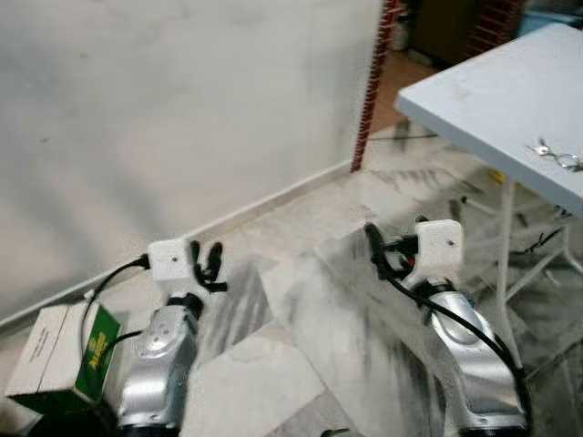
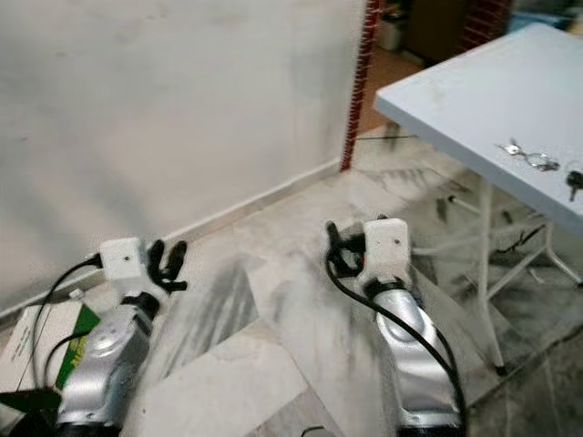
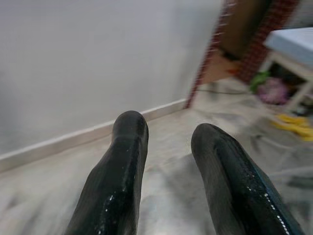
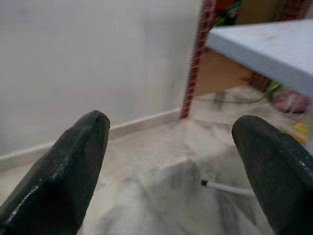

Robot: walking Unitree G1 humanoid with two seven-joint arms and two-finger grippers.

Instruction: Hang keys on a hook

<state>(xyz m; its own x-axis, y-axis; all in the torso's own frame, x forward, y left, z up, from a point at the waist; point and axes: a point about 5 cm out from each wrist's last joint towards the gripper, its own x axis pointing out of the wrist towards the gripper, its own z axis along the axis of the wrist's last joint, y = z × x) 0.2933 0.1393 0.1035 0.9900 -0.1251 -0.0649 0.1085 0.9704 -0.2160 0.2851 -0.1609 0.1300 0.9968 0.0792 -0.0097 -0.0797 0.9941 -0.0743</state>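
The keys point(image 2: 526, 157) are lying on the desk point(image 2: 455, 96), up and right of the nearer right end effector point(image 2: 339, 250), its fingers apart and empty.

A small bunch of silver metal keys on a ring point(image 2: 526, 157) lies flat on the pale blue table top point(image 2: 474, 86), close to the table's near edge and toward the right edge of the head camera's view. The bunch is splayed: one key blade points left, and the ring sits to its right. Fine detail is too small to resolve. A second, darker key-like item point(image 2: 574, 182) lies just right of the bunch, cut by the frame edge; its identity cannot be told. The bunch rests free, well apart from both grippers.
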